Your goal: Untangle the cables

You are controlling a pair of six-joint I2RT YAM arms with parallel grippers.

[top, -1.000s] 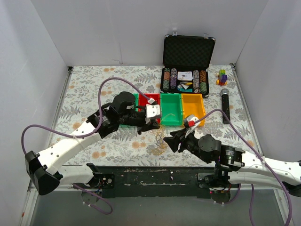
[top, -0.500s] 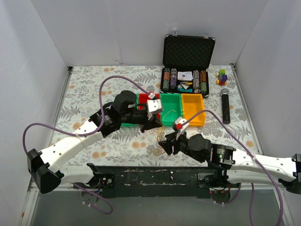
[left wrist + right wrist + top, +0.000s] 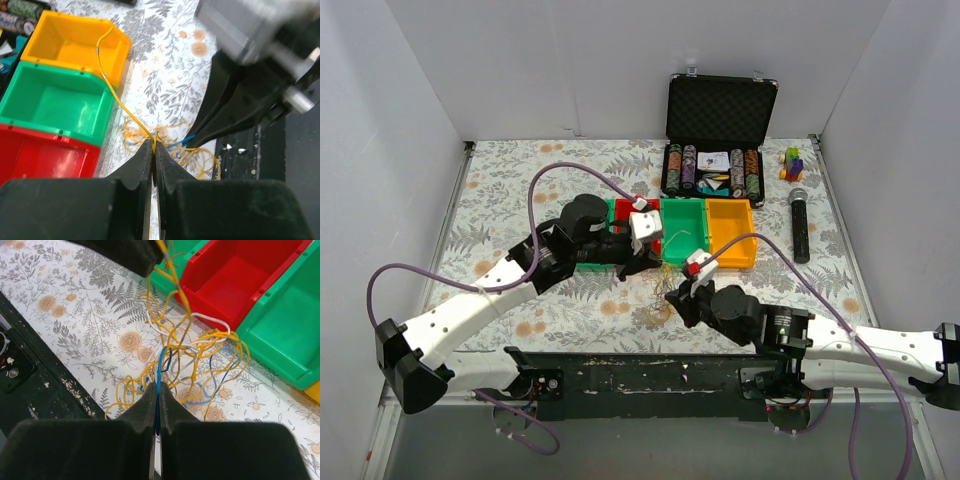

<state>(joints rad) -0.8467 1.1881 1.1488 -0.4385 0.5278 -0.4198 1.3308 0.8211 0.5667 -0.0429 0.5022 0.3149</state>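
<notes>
Cables (image 3: pixel 656 306) a faint tuft by green bin (image 3: pixel 682 220) from above; close-up, left gripper (image 3: pixel 153 148) clamped on yellow strand (image 3: pixel 113 93), right gripper (image 3: pixel 157 396) on blue strand (image 3: pixel 159 371).

The top view looks down from above and behind the 2 arms and takes in the whole counter (image 3: pixel 500 190). The wrist views sit close behind the left hand (image 3: pixel 153 150) and right hand (image 3: pixel 157 405), angled down from opposite sides, it seems. Both share the cables (image 3: pixel 190 345) and the red bin (image 3: pixel 235 280).
</notes>
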